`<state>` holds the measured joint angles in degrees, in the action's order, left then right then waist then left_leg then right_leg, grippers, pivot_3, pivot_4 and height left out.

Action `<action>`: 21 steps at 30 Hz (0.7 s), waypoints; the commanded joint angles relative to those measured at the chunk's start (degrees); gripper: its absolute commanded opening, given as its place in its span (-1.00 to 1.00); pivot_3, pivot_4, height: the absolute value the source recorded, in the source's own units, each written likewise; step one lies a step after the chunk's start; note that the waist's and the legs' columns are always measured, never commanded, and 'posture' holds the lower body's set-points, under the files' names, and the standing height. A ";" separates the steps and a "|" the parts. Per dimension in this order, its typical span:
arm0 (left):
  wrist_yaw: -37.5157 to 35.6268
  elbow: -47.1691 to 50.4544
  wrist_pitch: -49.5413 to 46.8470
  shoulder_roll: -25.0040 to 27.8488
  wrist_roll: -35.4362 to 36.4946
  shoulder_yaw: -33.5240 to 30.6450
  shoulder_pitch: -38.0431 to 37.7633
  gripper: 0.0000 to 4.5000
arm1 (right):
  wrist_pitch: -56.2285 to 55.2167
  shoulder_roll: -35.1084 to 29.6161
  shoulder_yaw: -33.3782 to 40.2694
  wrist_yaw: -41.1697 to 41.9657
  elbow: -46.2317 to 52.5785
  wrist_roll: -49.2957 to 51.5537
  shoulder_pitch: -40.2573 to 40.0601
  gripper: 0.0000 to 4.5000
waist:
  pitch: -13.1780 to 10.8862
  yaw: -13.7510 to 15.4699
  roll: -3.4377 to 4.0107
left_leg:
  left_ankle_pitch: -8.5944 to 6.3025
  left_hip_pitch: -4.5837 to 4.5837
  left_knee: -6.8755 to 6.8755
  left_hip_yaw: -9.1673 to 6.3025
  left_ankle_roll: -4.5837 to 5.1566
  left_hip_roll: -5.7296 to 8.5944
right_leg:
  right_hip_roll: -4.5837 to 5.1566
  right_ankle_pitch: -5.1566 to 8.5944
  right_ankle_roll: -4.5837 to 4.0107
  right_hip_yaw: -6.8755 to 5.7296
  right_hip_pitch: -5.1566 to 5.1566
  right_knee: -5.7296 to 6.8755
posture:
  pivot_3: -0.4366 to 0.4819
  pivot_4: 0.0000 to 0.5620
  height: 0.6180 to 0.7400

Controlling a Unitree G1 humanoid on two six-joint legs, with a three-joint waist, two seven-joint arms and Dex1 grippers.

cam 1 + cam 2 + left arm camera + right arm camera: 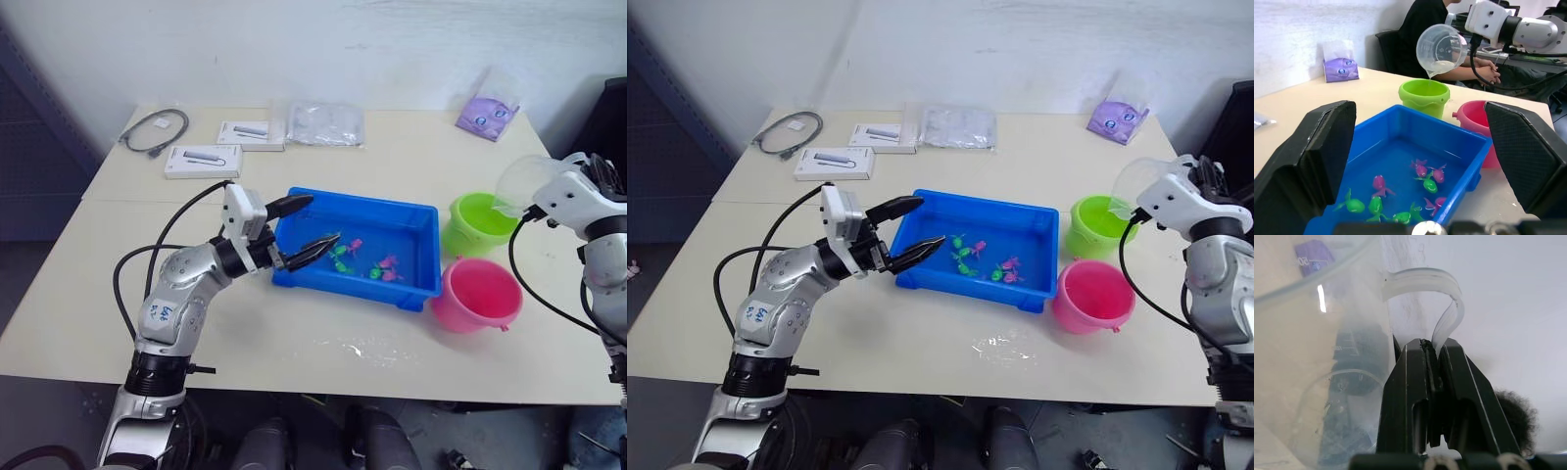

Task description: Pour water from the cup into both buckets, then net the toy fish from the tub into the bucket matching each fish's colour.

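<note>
My right gripper (1431, 352) is shut on the handle of the clear cup (521, 184), which is tipped over the lime green bucket (479, 221). Water runs from its lip into that bucket (1424, 95). The pink bucket (477, 294) stands just in front of the green one. The blue tub (359, 248) holds several green and pink toy fish (1422, 170). My left gripper (304, 227) hangs open over the tub's left end, with nothing between its fingers. The net is out of view.
Two white boxes (203, 161), a grey cable (155, 130), a clear plastic bag (325, 123) and a purple pouch (487, 115) lie along the table's far side. A small puddle (355, 347) glints near the front edge. A seated person (1427, 29) is beyond the table's right end.
</note>
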<state>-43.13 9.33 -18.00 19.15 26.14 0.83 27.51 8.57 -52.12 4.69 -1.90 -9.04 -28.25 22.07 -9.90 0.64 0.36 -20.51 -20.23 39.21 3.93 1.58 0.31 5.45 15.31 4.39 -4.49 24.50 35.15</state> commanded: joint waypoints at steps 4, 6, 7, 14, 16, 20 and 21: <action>-0.16 0.60 2.12 0.01 -1.26 0.46 0.65 1.00 | -3.64 -3.29 -0.95 -2.09 -2.79 -5.52 2.62 -0.98 | 0.00 -0.35 0.00 | 0.01 0.00 0.00 0.00 -0.02 -0.01 | -0.01 0.00 0.00 0.00 0.00 0.01 | -0.05 -0.47 1.00; -0.21 0.41 2.53 -0.23 -1.54 0.73 0.48 1.00 | -4.96 -3.95 -1.84 -2.37 -4.05 -6.65 3.15 -0.98 | 0.00 -0.60 0.00 | 0.03 0.01 0.00 0.00 -0.04 -0.01 | -0.01 0.00 0.00 0.00 0.00 0.02 | -0.05 -0.47 1.00; -0.15 0.40 2.69 -0.43 -1.72 0.95 0.44 1.00 | -5.81 -4.39 -2.19 -2.82 -4.68 -7.41 3.32 -0.98 | 0.00 -0.66 0.00 | 0.03 0.01 0.00 0.00 -0.06 -0.01 | -0.01 0.00 0.00 0.00 0.00 0.02 | -0.05 -0.47 1.00; 0.47 0.64 3.46 -1.84 -2.29 2.02 -0.27 1.00 | -8.30 -5.68 -2.47 -5.42 -6.31 -10.46 3.30 -0.98 | 0.00 -0.68 0.00 | 0.06 0.02 -0.01 0.00 -0.11 -0.02 | -0.02 0.00 0.00 0.01 0.00 0.04 | -0.05 -0.47 1.00; 0.66 0.64 3.63 -2.18 -2.38 2.13 -0.41 1.00 | -8.48 -5.64 -2.40 -5.98 -6.25 -10.93 3.21 -0.98 | 0.00 -0.68 0.00 | 0.07 0.02 -0.01 0.00 -0.13 -0.02 | -0.02 0.00 0.00 0.01 0.00 0.05 | -0.05 -0.47 1.00; 1.07 0.75 3.81 -2.69 -2.44 2.36 -0.57 1.00 | -8.49 -5.28 -2.60 -8.06 -5.93 -12.82 3.70 -0.98 | 0.00 -0.69 0.00 | 0.08 0.02 -0.01 0.00 -0.13 -0.02 | -0.02 0.00 0.00 0.01 0.00 0.05 | -0.05 -0.47 1.00; 1.10 0.75 3.84 -2.72 -2.44 2.38 -0.59 1.00 | -8.40 -5.22 -2.65 -8.47 -5.93 -13.25 3.83 -0.98 | 0.00 -0.69 0.00 | 0.08 0.02 -0.01 0.00 -0.14 -0.02 | -0.02 0.00 0.00 0.01 0.00 0.05 | -0.05 -0.47 1.00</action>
<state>-42.34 8.54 -15.36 16.57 24.03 3.31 26.86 0.03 -55.82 0.76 -8.36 -16.19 -40.37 24.40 -9.90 -0.05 0.35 -20.43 -20.21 39.21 3.93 1.45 0.28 5.43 15.31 4.39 -4.48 24.50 35.21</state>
